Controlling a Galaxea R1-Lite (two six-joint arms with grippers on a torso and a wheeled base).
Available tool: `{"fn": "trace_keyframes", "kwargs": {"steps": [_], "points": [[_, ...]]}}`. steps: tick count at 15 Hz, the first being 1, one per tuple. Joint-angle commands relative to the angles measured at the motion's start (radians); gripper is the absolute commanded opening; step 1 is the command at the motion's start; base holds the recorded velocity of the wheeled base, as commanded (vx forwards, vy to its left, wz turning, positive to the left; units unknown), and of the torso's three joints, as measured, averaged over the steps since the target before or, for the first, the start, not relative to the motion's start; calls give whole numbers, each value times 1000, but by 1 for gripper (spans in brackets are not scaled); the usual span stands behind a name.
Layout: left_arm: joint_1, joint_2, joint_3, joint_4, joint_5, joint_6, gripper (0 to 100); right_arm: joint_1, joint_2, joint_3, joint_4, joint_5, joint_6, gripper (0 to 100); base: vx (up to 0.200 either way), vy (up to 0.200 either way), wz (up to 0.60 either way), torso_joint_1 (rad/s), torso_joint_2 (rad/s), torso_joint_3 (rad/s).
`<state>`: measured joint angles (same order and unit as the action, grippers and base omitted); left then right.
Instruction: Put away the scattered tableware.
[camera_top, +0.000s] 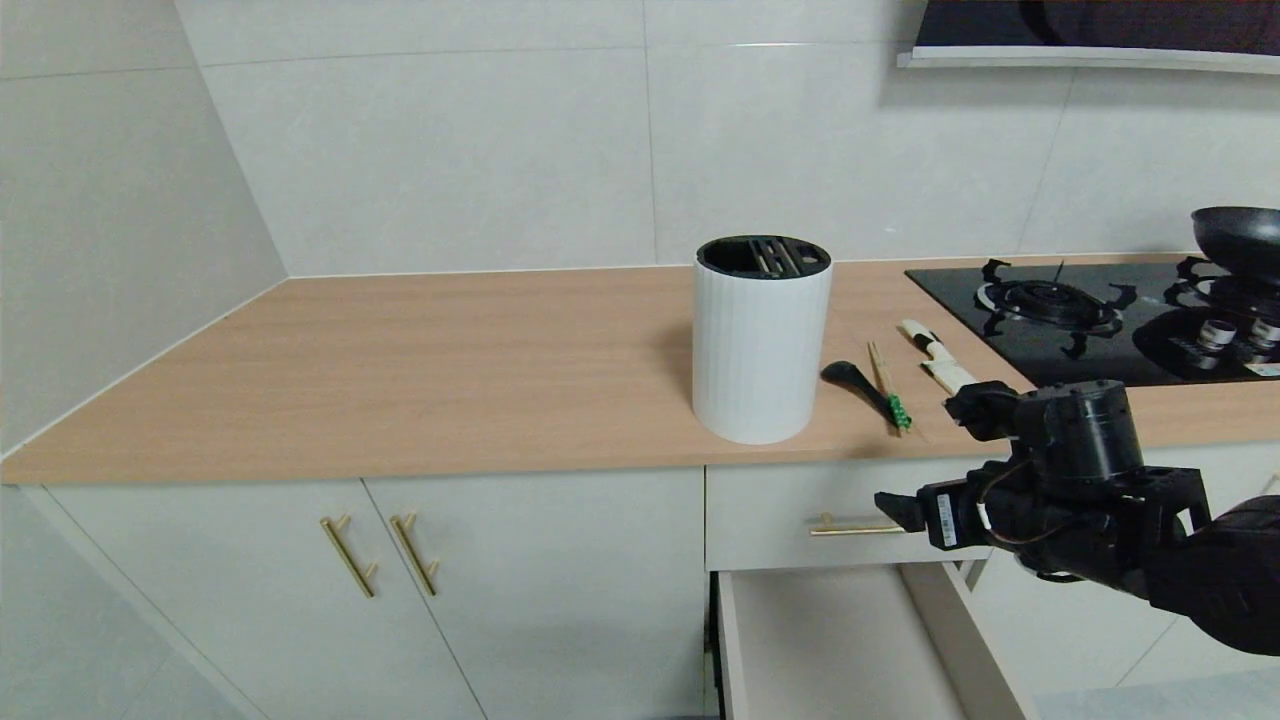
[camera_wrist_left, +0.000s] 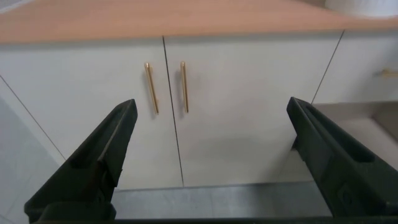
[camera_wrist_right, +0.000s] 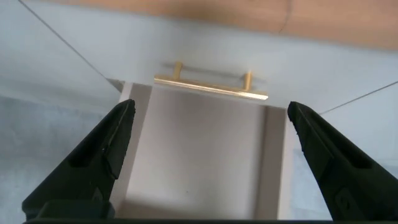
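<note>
**scattered tableware on counter edge, both grippers released, nothing picked**

the tableware lies on the counter (camera_top: 450, 370) at 3 o'clock of the white utensil holder (camera_top: 762, 340). nearest the holder is the black spoon (camera_top: 865, 388). just beside it are the chopsticks (camera_top: 880, 365), then the white-handled utensil (camera_top: 930, 350), closest to the gas hob (camera_top: 1090, 310). the spoon's black handle end sits against or over the chopsticks, can't tell which.

right gripper (camera_top: 925, 455) hangs at 5 o'clock of the holder, off the counter front. its jaws are spread wide and hold nothing. in its wrist view it (camera_wrist_right: 208, 168) looks down into the open drawer (camera_wrist_right: 186, 130), with the gold handle (camera_wrist_right: 211, 87) on the drawer front above. left gripper (camera_wrist_left: 211, 168) is also spread and empty, facing the cabinet doors (camera_wrist_left: 165, 87).

handling, as a guess:
- all three are light, stiff and lie flat, so the fingers would have to come down close to the wood.
- the chopsticks are thin and likely to roll or split apart. pinch both across the middle.
- the spoon looks like smooth plastic, maybe slick. take it mid-handle, not at the bowl.
- the white-handled piece may be a knife, can't tell. grip the handle and stay off the other end.
- none of them looks breakable.

the holder's slotted top at 12 o'clock of its body, and the open drawer (camera_top: 830, 640) at its 6 o'clock, are both plausible places to put them.
</note>
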<state>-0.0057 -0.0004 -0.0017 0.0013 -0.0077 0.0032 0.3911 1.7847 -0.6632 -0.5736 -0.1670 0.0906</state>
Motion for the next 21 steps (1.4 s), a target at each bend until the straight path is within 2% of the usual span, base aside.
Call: {"fn": "trace_keyframes", "kwargs": {"steps": [1, 4, 6, 8, 13, 17, 21], "points": [[0, 0, 0, 0, 0, 0, 100, 0, 5, -1, 0, 0, 0, 100, 0, 0, 0, 61, -139, -80], [1, 0, 0, 0, 0, 0, 100, 0, 15, -4, -34, -5, -3, 100, 0, 0, 0, 15, -25, -15], [0, 0, 0, 0, 0, 0, 100, 2, 16, -29, -57, -51, -2, 100, 0, 0, 0, 0, 0, 0], [0, 0, 0, 0, 0, 0, 100, -1, 16, -107, 8, -58, 3, 100, 0, 0, 0, 0, 0, 0], [1, 0, 0, 0, 0, 0, 100, 2, 64, -383, 319, -94, 170, 100, 0, 0, 0, 0, 0, 0], [0, 0, 0, 0, 0, 0, 100, 2, 125, -464, 342, -187, 218, 100, 0, 0, 0, 0, 0, 0], [0, 0, 0, 0, 0, 0, 100, 3, 176, -489, 340, -218, 219, 100, 0, 0, 0, 0, 0, 0]]}}
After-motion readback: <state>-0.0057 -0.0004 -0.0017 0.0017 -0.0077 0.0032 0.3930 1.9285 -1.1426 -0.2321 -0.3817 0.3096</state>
